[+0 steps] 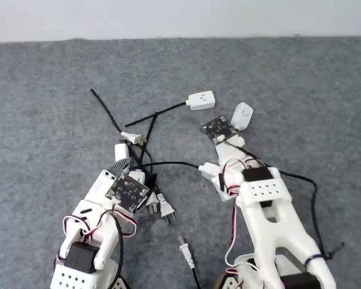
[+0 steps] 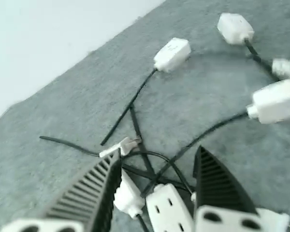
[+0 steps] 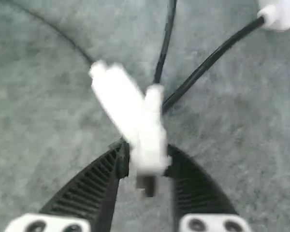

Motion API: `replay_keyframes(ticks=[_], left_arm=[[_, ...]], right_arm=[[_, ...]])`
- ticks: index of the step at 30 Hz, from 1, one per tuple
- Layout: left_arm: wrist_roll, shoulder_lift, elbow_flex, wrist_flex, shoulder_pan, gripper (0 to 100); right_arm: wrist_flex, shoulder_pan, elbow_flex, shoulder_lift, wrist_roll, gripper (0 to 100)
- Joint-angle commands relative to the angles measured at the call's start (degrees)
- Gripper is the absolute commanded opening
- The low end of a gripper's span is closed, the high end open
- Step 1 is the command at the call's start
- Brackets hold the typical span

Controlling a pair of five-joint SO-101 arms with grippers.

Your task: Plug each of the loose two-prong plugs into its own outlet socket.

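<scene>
Right gripper (image 3: 145, 147) pinches a white connector (image 3: 121, 96); left gripper (image 2: 158, 153), spread, straddles an outlet socket (image 2: 168, 210); a two-prong plug (image 2: 123, 145) just beyond lies unplugged.

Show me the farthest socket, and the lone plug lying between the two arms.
farthest socket (image 1: 200, 100), high view, middle of its white body.
lone plug (image 1: 186, 253), high view, on its white body.

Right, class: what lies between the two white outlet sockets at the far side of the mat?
Nothing: between the left outlet socket and the right outlet socket the grey mat is bare, as the left wrist view shows.
</scene>
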Motion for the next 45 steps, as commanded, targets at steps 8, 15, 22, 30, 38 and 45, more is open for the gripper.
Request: replay_keyframes(ticks=[8, 15, 22, 30, 38, 45], left_arm=[[2.46, -0.18, -0.84, -2.29, -5.80, 24], [2.81, -0.18, -0.66, -2.20, -7.03, 24], [5.19, 3.60, -2.33, -3.52, -10.73, 24], [6.86, 35.52, -13.58, -11.96, -13.10, 24], [10.81, 72.35, -32.48, -11.69, -17.58, 24], [14.86, 82.81, -42.07, -5.80, -20.84, 24]], right_arm=[[9.89, -10.24, -13.36, -0.75, -11.87, 20.5], [9.80, -17.27, -13.71, -0.22, -12.04, 20.5], [9.54, -18.24, -13.89, -0.57, -12.22, 20.5], [8.92, -18.24, -14.07, -0.31, -12.22, 20.5], [-0.22, -18.59, -13.63, -0.13, -19.69, 20.5], [-12.62, -23.87, -6.07, -0.04, -21.71, 20.5]])
